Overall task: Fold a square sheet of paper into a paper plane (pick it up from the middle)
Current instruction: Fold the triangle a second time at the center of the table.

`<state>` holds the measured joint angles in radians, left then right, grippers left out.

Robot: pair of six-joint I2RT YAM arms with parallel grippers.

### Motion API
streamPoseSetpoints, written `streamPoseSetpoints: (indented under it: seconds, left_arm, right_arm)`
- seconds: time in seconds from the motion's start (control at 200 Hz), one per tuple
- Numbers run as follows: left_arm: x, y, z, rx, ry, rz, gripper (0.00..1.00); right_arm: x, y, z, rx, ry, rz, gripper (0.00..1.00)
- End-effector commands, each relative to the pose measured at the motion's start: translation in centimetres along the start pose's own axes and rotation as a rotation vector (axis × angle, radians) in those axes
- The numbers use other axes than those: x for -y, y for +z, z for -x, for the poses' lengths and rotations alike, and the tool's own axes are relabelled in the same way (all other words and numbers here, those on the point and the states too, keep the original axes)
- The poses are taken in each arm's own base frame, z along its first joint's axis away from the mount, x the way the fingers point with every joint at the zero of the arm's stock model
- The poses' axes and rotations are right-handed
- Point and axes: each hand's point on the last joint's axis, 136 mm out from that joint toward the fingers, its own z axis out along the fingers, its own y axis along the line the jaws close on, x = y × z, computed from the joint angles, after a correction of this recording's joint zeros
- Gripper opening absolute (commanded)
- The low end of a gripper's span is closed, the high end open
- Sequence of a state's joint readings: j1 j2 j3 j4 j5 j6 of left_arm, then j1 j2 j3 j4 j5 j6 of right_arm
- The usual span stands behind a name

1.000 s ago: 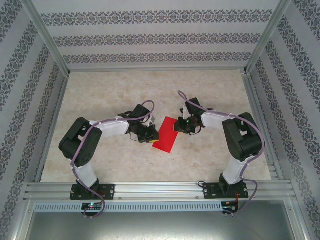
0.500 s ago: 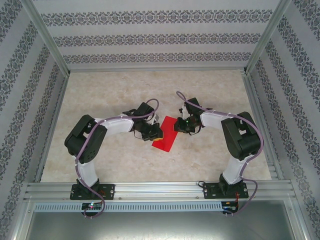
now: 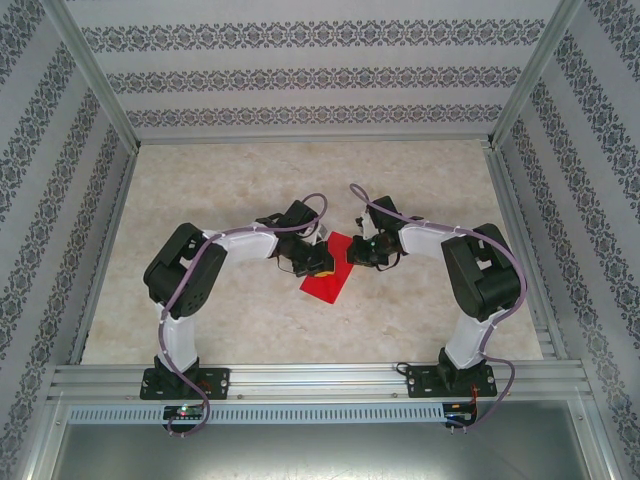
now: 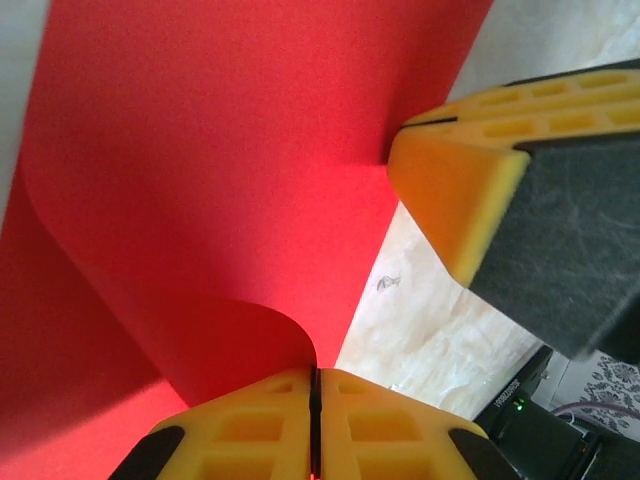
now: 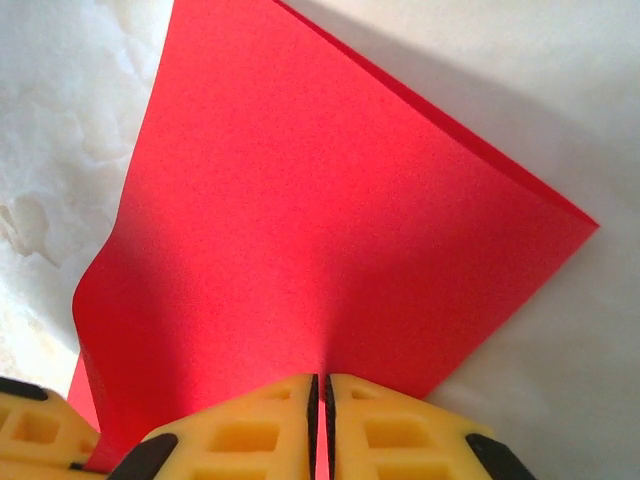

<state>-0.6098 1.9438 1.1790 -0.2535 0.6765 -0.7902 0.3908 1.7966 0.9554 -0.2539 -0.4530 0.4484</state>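
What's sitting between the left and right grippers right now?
The square sheet of paper. In the top view it spans the gap between the left gripper and the right gripper. In each wrist view the jaws are pinched shut on it.

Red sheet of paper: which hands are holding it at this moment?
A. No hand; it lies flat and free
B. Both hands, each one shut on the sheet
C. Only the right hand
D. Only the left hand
B: in the wrist views, the left hand and the right hand each have their yellow fingers pressed together on the red sheet of paper, which curves up into them.
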Motion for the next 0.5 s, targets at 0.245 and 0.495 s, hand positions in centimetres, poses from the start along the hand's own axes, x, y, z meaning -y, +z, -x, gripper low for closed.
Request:
streamPoseSetpoints:
  seconds: [0.245,0.495]
  left_arm:
    - [0.3,1.4,0.0,-0.030,0.007,0.018,0.11]
    - [0.0,1.7,0.2,-0.035,0.012,0.031,0.12]
  right_arm:
    - [0.1,0.5,-0.6,-0.022,-0.023,-0.009,0.12]
    - [0.1,0.4,-0.6,-0.022,-0.029,-0.011,0.12]
